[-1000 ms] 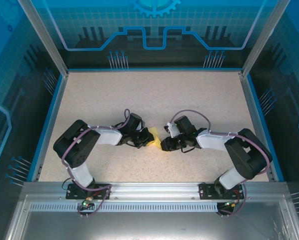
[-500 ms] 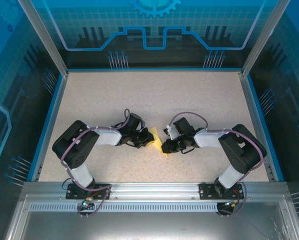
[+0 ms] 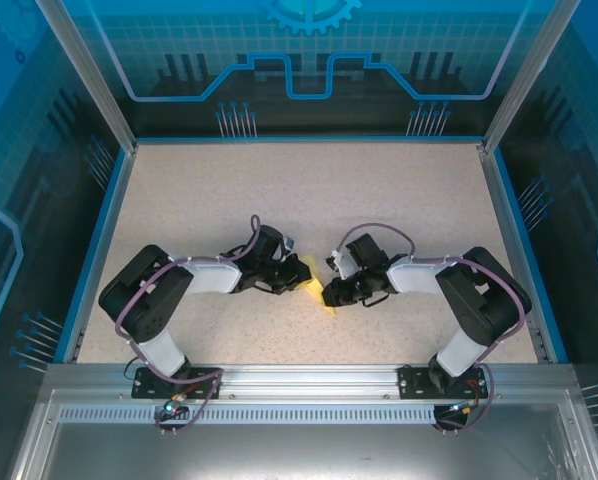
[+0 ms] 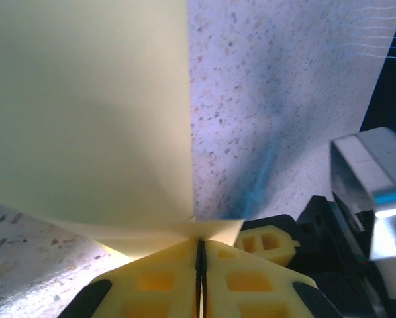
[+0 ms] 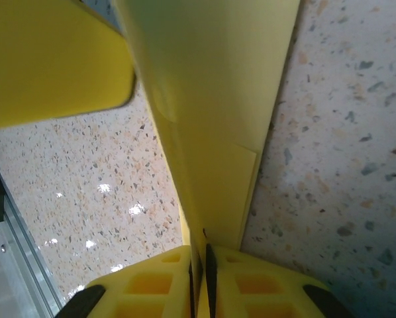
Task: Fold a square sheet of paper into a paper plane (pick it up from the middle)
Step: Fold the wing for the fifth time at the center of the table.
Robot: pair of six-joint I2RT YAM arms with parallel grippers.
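left gripper (image 4: 199, 244) is pinched tight on one edge of the square sheet of paper (image 4: 85, 112), and right gripper (image 5: 199, 250) is clamped on the far side of it, so the sheet bows between the two, near the middle of the table (image 3: 309, 190). this looks like a later fold in the making; next calls for bringing the held edges together evenly and pressing the crease flat, gently, since thin paper tears
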